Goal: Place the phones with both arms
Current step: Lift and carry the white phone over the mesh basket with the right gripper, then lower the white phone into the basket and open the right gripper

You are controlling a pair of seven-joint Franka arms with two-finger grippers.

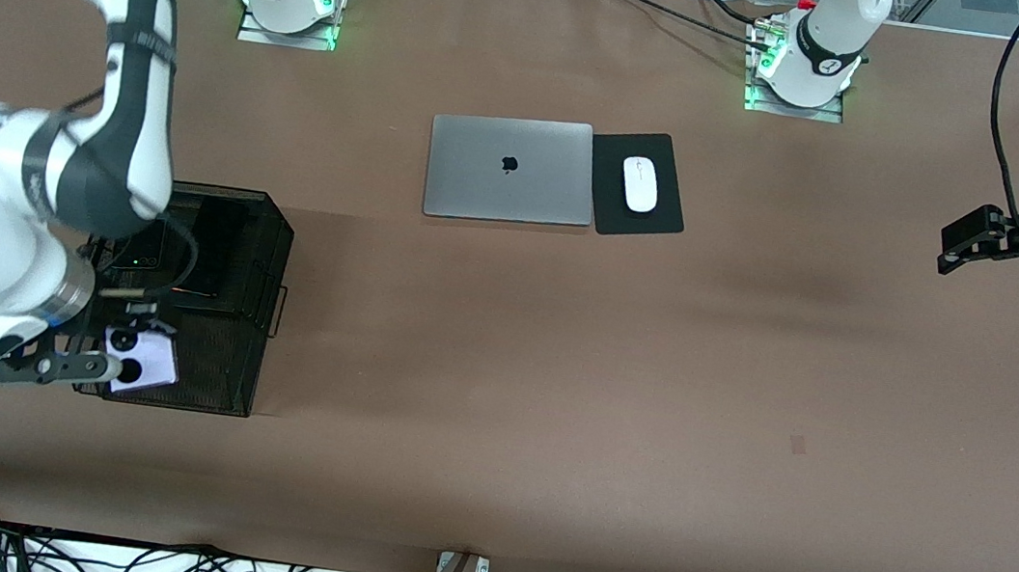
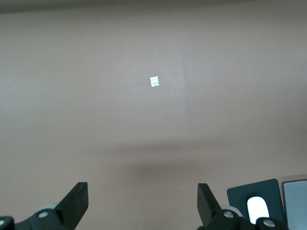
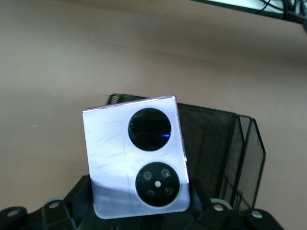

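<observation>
Right claw (image 1: 106, 365) over black mesh basket (image 1: 260, 294) at right arm's end of bench (image 1: 495, 401), clamped on white-lavender phone (image 1: 143, 360); phone flat between fingers, two black circles showing in right wrist view (image 3: 136, 163). Dark phone (image 1: 198, 272) lying in basket under same arm, partly hidden. Silver laptop (image 1: 509, 169) mid-bench, well apart from both claws; white mouse (image 1: 640, 183) on black pad (image 1: 638, 185) beside it. Left claw (image 1: 962, 246) waiting over bare bench at left arm's end, fingers (image 2: 76, 201) spread wide, holding nothing.
</observation>
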